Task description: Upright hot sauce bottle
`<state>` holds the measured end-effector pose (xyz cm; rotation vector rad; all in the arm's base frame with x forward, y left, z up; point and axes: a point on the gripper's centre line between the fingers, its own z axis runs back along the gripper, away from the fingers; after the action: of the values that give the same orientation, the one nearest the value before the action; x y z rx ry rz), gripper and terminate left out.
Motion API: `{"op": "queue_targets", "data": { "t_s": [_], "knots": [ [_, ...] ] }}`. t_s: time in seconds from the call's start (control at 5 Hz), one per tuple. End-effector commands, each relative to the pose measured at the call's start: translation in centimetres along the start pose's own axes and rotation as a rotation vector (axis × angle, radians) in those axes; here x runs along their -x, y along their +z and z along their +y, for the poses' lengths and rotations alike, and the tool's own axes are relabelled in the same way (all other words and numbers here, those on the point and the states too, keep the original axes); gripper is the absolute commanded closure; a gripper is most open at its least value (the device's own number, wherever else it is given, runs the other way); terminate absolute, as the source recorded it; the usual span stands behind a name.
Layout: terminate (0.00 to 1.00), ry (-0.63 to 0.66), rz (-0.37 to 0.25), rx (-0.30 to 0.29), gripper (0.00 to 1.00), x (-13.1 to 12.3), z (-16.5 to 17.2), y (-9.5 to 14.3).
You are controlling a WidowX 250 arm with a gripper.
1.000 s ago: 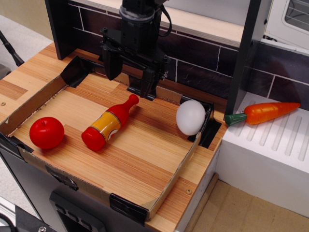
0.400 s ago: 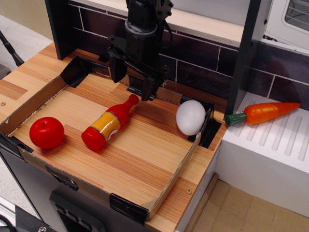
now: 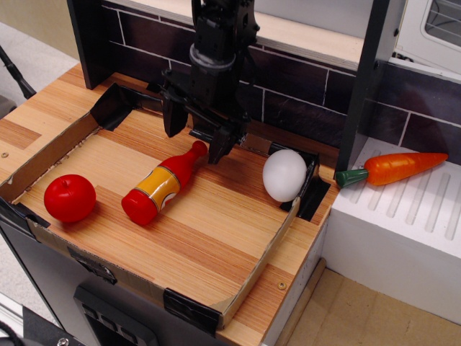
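Item, nearest: cardboard-walled tray (image 3: pixel 50 155) sitting on the wooden table (image 3: pixel 29 126), its low rim apparently serving to keep the loose toys from rolling off; it is holding three things. Item: red apple (image 3: pixel 69 197), resting well to the left of the end effector and nearer the camera, against no wall. Item: hot sauce bottle (image 3: pixel 162 183), lying on its side on the tray floor, base pointing toward the near left, capped neck reaching up toward the end effector so that the cap is sitting just below and between the fingers; not yet upright. Item: white egg (image 3: pixel 284 175), lying to the right of the end effector near the tray's right wall. Item: end effector (image 3: pixel 194 140), hanging over the bottle's neck end with its fingers spread wide and gripping nothing, seemingly lined up to close on the neck, the slimmest and likeliest place to take hold for tipping the bottle up. Item, outside the tray: orange carrot (image 3: pixel 392 168), lying far to the right on the white ridged surface (image 3: pixel 403 216). Item, farthest: dark tiled wall (image 3: pixel 302 94), standing behind the end effector.
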<state>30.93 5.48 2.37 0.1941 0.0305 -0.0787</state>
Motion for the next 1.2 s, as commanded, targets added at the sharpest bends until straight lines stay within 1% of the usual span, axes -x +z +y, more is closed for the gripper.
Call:
{"op": "queue_targets", "data": {
  "t_s": [0.0, 0.2, 0.6, 0.8, 1.0],
  "knots": [
    [0.0, -0.021, -0.096, 0.017, 0.0, -0.9, 0.0, 0.4],
    [0.0, -0.032, -0.115, 0.013, 0.0, -0.6, -0.2, -0.1],
    [0.0, -0.051, -0.121, 0.022, 0.0, -0.6, -0.4, -0.4],
    [0.0, -0.043, -0.148, 0.028, 1.0, -0.6, -0.2, 0.2],
    [0.0, -0.024, -0.172, 0.041, 1.0, -0.7, -0.1, 1.3]
  ]
}}
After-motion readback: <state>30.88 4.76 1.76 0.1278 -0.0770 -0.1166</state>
